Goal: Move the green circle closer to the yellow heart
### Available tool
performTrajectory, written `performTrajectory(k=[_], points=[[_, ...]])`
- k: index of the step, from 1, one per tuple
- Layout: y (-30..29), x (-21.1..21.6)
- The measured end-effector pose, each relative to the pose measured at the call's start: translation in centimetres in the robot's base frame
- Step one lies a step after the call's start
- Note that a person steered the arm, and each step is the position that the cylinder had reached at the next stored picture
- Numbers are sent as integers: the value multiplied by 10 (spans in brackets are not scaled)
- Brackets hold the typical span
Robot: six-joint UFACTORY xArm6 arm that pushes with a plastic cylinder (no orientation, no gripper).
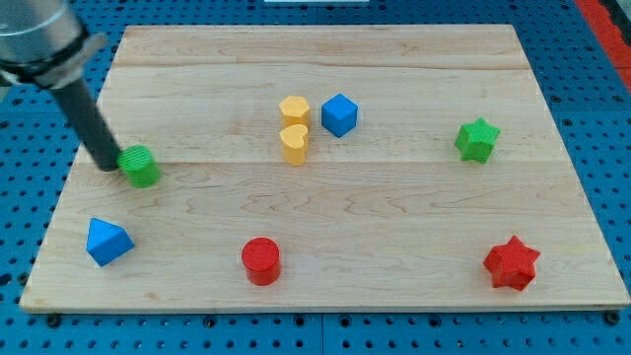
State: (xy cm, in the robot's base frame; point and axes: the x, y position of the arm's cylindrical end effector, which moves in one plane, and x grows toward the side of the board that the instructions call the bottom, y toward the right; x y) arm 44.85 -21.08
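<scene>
The green circle (140, 166) lies at the view's left on the wooden board (394, 227). The yellow heart (294, 143) stands near the board's middle, well to the right of the green circle, with a yellow hexagon-like block (294, 109) touching it just above. My tip (107, 164) rests on the board at the green circle's left side, touching it or nearly so. The dark rod slants up to the view's top left.
A blue block (339, 114) sits right of the yellow blocks. A green star (477, 140) is at the right, a red star (512, 262) at the bottom right, a red cylinder (261, 261) at the bottom middle, a blue block (107, 242) at the bottom left.
</scene>
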Motion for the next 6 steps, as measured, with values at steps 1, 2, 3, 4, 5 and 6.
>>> performTrajectory(k=[1,2,3,4,5,6], points=[[65,12],[58,62],[84,64],[90,23],[105,18],[126,16]])
